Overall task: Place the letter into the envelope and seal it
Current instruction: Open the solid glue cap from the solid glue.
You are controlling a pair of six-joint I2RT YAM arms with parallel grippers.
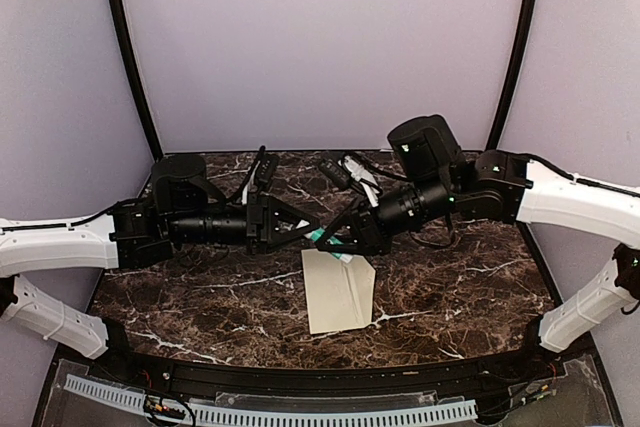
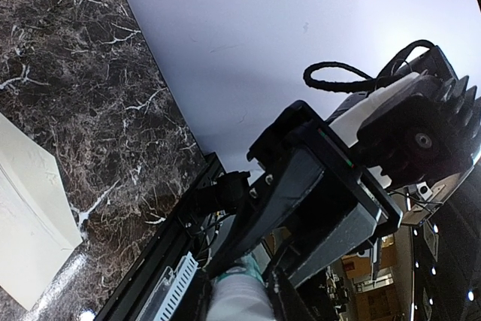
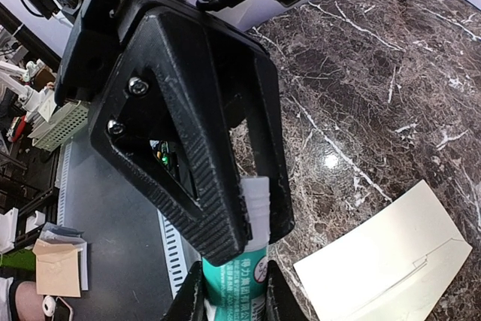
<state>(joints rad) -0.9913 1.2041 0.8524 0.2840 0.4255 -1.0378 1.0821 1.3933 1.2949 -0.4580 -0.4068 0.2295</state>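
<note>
Green-label glue stick [image 3: 237,280] above dk marble table [image 1: 180,297], lilac bkgd wall [image 1: 320,47]

Two robot arms: one left arm [image 1: 60,245] and one right arm [image 1: 575,199]. Two grippers, one on each arm: a left gripper [image 1: 308,229] and a right gripper [image 1: 333,240]. One white and green glue stick [image 1: 320,236]. One cream envelope [image 1: 338,290]. One dark marble table [image 1: 200,287]. One white slotted strip [image 1: 270,409] along the table's near edge.

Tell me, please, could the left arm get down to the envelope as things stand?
Probably not yet: the left gripper and the right gripper both grip the glue stick near the envelope; otherwise the way looks free.
</note>
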